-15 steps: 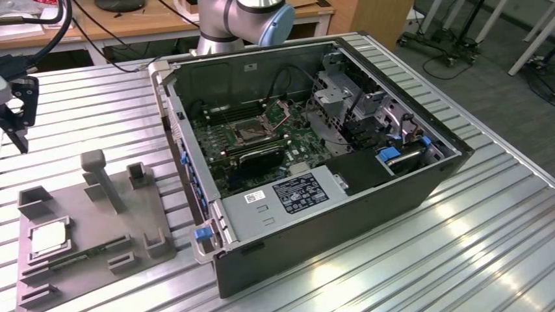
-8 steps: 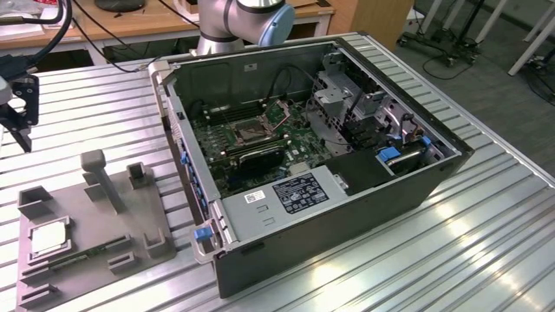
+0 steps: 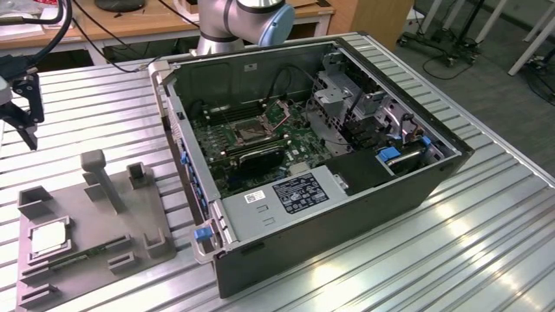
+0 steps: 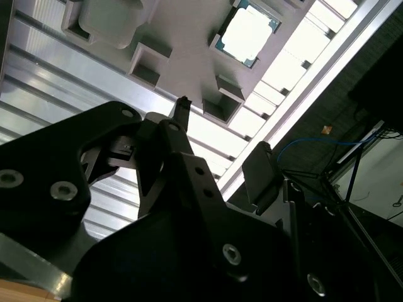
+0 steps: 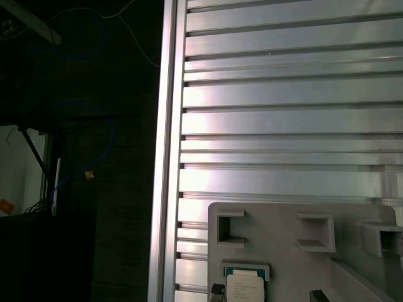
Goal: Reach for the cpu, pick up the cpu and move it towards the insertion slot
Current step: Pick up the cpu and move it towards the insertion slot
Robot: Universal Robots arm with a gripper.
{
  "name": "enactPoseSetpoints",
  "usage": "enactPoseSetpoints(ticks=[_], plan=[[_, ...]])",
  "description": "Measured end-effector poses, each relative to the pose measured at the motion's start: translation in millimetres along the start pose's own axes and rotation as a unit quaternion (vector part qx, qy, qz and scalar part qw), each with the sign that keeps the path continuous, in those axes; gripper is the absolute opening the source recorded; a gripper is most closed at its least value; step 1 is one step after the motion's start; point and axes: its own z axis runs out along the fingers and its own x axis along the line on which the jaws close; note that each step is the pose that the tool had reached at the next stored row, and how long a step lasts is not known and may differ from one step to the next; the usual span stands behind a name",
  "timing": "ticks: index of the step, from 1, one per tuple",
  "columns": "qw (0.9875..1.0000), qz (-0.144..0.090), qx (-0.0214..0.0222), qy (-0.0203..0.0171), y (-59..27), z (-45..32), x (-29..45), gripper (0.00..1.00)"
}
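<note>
Gripper (image 3: 22, 123): hangs above the worktop (image 3: 485, 227) at the exterior view's left edge, clear of the surface. In the second wrist view the gripper (image 4: 220, 132) has its two dark fingers (image 4: 181, 116) spread wide with nothing between them.

Grey fixture plate (image 3: 130, 214): lies flat on the worktop, nearer the camera than the gripper in the exterior view, carrying upright blocks and pockets.

The cpu (image 3: 49, 239): sits flat in a square recess of that plate, silvery top upward, apart from the gripper. It is also seen in both wrist views (image 4: 249, 31) (image 5: 245, 286), seated in its recess and untouched.

Green memory stick (image 3: 82, 258): lies on the plate just beside the cpu.

Open computer case (image 3: 347, 195): stands to the exterior view's right of the plate. The insertion slot (image 3: 253, 133), with a silver frame around a dark square, lies on the board inside, well apart from the cpu.

Arm base (image 3: 238, 23): stands behind the case.
</note>
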Motion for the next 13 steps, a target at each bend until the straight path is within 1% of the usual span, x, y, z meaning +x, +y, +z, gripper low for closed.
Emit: enactPoseSetpoints(ticks=[13], plan=[[1.0000,0.000,0.0000,0.0000,-0.1,3.0,-0.1,0.61]])
